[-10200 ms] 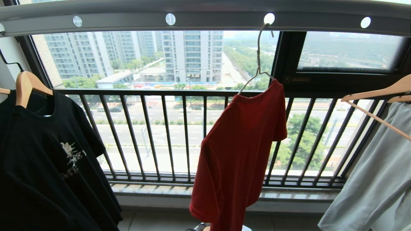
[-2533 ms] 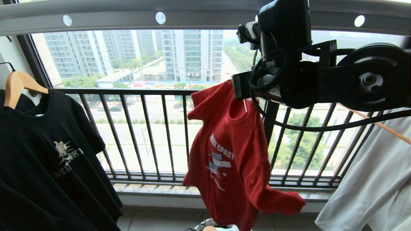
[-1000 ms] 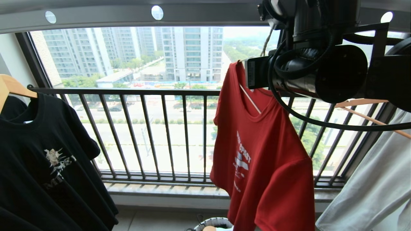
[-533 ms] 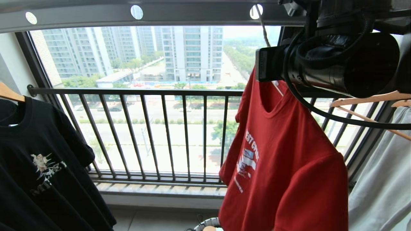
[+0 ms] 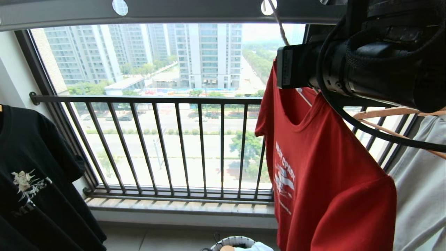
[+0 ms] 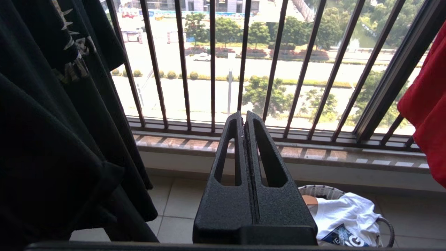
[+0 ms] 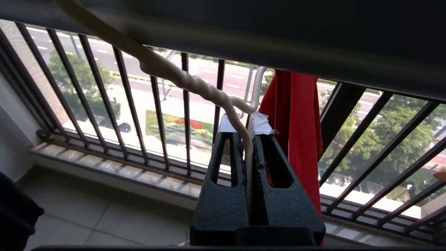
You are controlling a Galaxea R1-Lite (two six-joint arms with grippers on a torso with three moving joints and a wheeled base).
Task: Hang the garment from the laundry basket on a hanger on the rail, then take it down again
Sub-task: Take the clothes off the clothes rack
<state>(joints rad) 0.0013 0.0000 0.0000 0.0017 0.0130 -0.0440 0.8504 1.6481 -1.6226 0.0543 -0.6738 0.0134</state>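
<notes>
The red garment (image 5: 313, 167) hangs on the cream wire hanger (image 7: 181, 78), print side towards me, at the right of the head view. The hanger's twisted neck (image 5: 278, 29) runs up to a round hole in the grey rail (image 5: 191, 10). My right gripper (image 7: 244, 123) is shut on the hanger's wire just below the neck. In the head view my right arm (image 5: 366, 62) hides those fingers. Low down, my left gripper (image 6: 244, 116) is shut and empty. On the floor below stands the laundry basket (image 5: 233, 240), also in the left wrist view (image 6: 317, 191).
A white T-shirt (image 6: 348, 212) lies in the basket. A black T-shirt (image 5: 31, 174) hangs at the left. At the right a pale garment (image 5: 421, 195) hangs from a wooden hanger (image 5: 383, 113). The black balcony railing (image 5: 156, 146) closes off the front.
The rail and the hanging clothes have shifted. My right arm, still clamped on the hanger, now fills more of the upper right. The red garment hangs further right and nearer.
</notes>
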